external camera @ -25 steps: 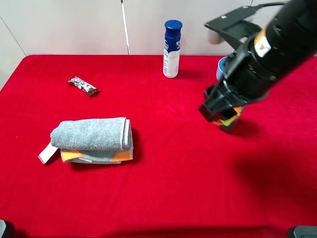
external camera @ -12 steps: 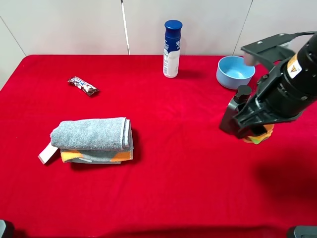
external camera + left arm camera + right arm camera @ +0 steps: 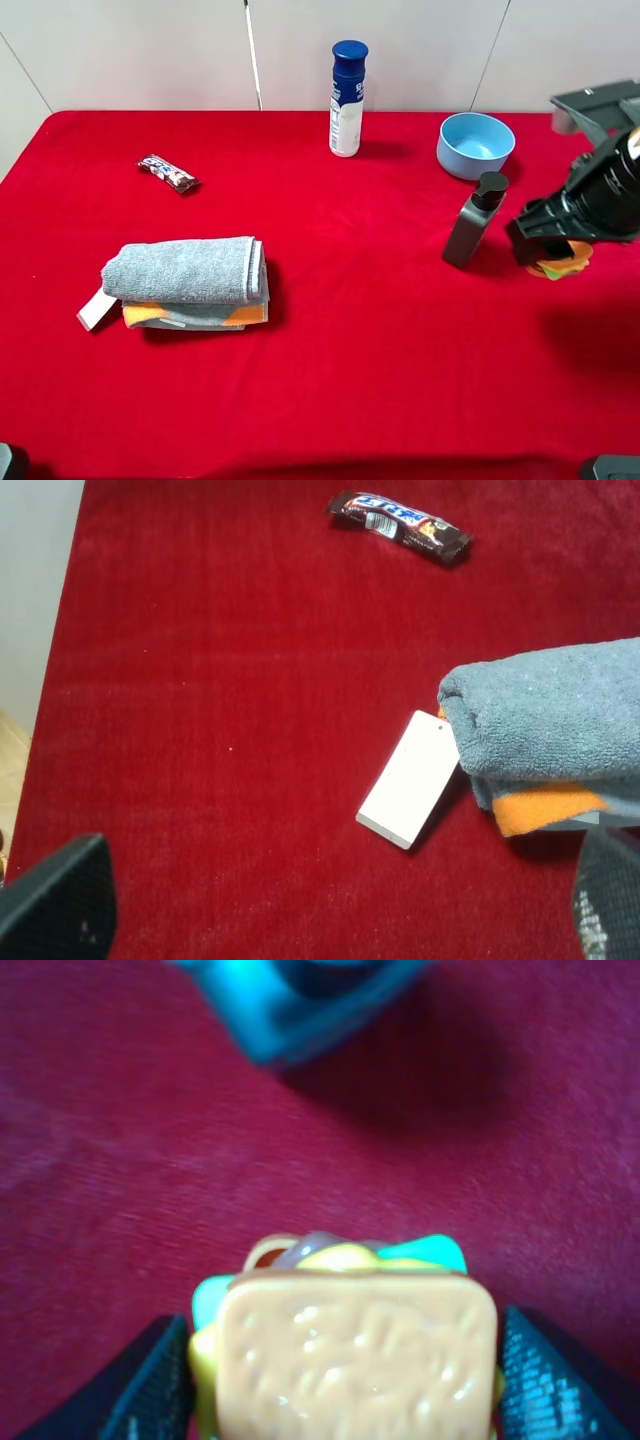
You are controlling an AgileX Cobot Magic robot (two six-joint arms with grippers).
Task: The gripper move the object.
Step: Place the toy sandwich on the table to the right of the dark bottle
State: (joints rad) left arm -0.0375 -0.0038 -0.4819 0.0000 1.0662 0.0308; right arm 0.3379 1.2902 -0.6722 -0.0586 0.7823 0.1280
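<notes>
The toy sandwich (image 3: 562,266), with orange-yellow slices and green and red layers, is held between the fingers of my right gripper (image 3: 553,256) at the table's right side, just right of a grey bottle. It is well up in the air over the red cloth. In the right wrist view the sandwich (image 3: 355,1350) fills the space between the two dark fingers (image 3: 150,1385), and the right gripper (image 3: 355,1385) is shut on it. My left gripper (image 3: 335,910) is open and empty over the cloth near the towel's white tag (image 3: 410,780).
A grey bottle with a black cap (image 3: 472,225) stands left of the right gripper, and a blue bowl (image 3: 475,145) sits behind it. A blue-capped white bottle (image 3: 346,100) stands at the back centre. A candy bar (image 3: 168,173) and a folded grey towel (image 3: 185,270) are on the left.
My right gripper has carried the sandwich to the right, from in front of the bowl to the right of the grey bottle. The bowl and grey bottle are now uncovered.
</notes>
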